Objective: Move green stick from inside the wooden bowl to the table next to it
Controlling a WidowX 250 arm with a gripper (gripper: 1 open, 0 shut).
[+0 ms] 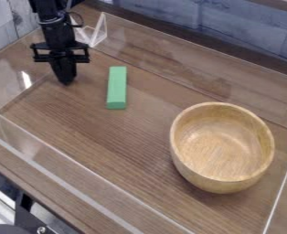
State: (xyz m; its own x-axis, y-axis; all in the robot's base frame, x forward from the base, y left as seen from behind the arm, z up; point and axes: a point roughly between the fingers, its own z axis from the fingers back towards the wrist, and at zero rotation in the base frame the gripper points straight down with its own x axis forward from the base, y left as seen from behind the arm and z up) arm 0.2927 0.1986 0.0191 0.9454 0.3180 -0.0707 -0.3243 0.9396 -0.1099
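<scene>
The green stick (117, 87) lies flat on the dark wood-grain table (97, 137), left of centre and well outside the wooden bowl (222, 145). The bowl stands at the right, upright, with nothing inside it. My gripper (67, 79) hangs at the far left, pointing down, a short way to the left of the stick. Its black fingers are pressed together with nothing between them.
Clear acrylic walls (60, 178) run round the table's edges. A clear triangular bracket (97, 32) stands at the back left, just behind the gripper. Grey tiles show beyond the far wall.
</scene>
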